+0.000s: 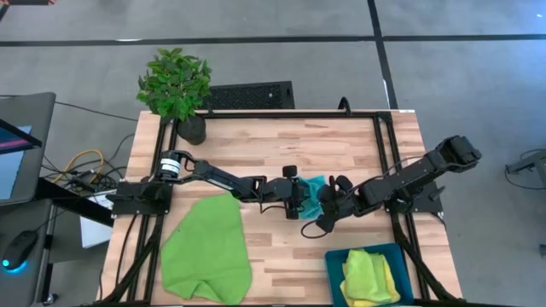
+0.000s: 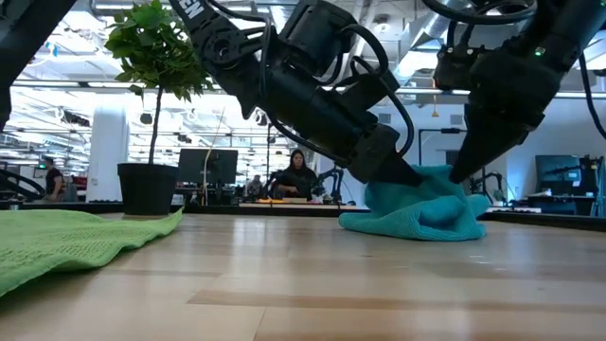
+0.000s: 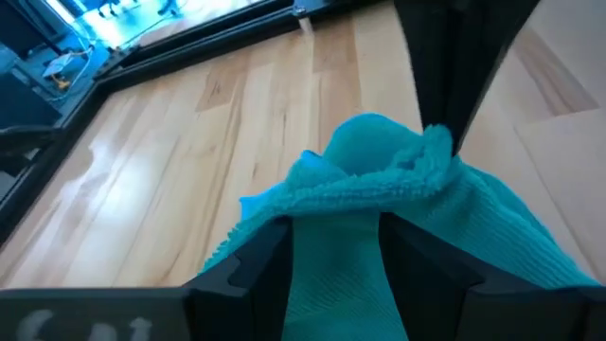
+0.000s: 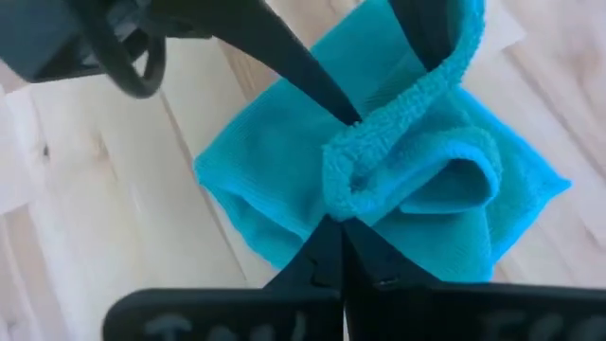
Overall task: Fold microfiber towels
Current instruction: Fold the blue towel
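Surface: wooden table (image 1: 281, 145), potted plant (image 1: 177, 88) at its far edge.
Turquoise towel (image 1: 313, 194): bunched mid-table, between both sets of fingers.
Left gripper (image 3: 333, 248): fingers spread, towel fabric lying between them.
Right gripper (image 4: 343, 248): fingers closed, pinching a raised fold of the turquoise towel.
Lime green towel (image 1: 207, 250): spread flat, well apart from the fingers.
Blue bin (image 1: 334, 271): holds yellow-green towels (image 1: 371, 277).

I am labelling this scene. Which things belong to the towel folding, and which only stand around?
Job:
turquoise towel, between both grippers
green towel, spread on the table
folded towels in the blue bin

Just around:
potted plant
black grille
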